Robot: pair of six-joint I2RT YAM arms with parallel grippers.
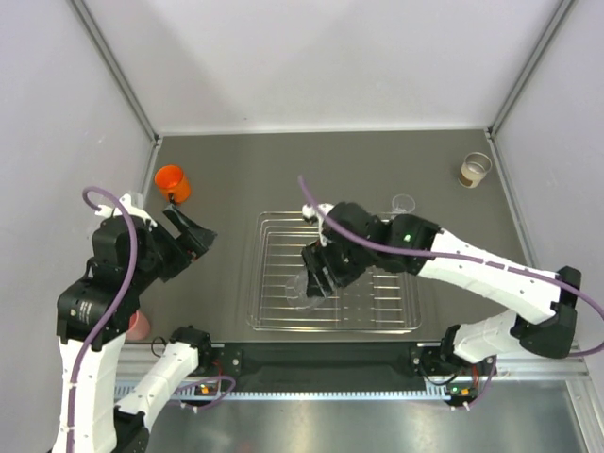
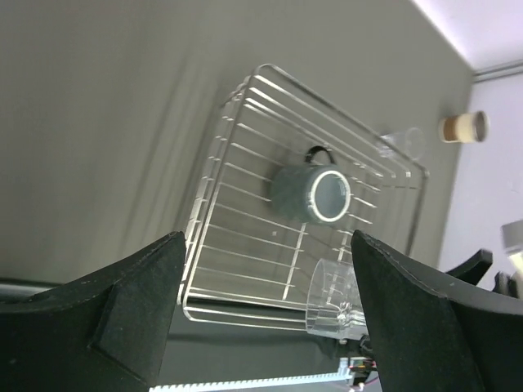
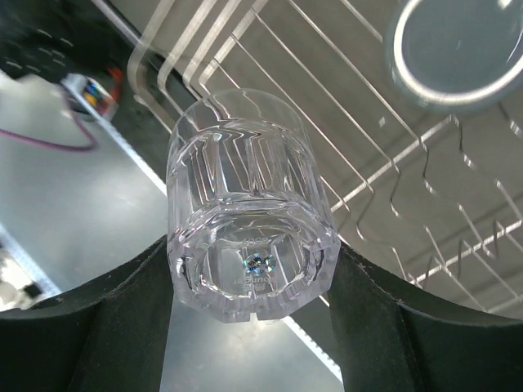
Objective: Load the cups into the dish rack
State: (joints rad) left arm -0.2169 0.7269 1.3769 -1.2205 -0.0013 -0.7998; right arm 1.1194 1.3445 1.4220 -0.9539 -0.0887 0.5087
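Note:
The silver wire dish rack [image 1: 377, 326] lies mid-table. My right gripper [image 1: 316, 274] is over its left part, shut on a clear cup [image 3: 249, 220] held mouth down at a tilt; the cup also shows in the left wrist view [image 2: 333, 302]. A dark grey cup [image 2: 315, 192] stands upside down in the rack; my right arm hides it from above. My left gripper [image 1: 193, 236] is open and empty, left of the rack, just below the orange cup [image 1: 173, 182]. Another clear cup [image 1: 404, 203] stands behind the rack. A cream cup [image 1: 476, 170] stands at the far right. A pink cup [image 1: 139, 324] peeks out beside my left arm.
Grey walls close in the table on the left, back and right. A black strip and a toothed rail [image 1: 330, 387] run along the near edge between the arm bases. A purple cable [image 1: 94, 203] loops over my left arm.

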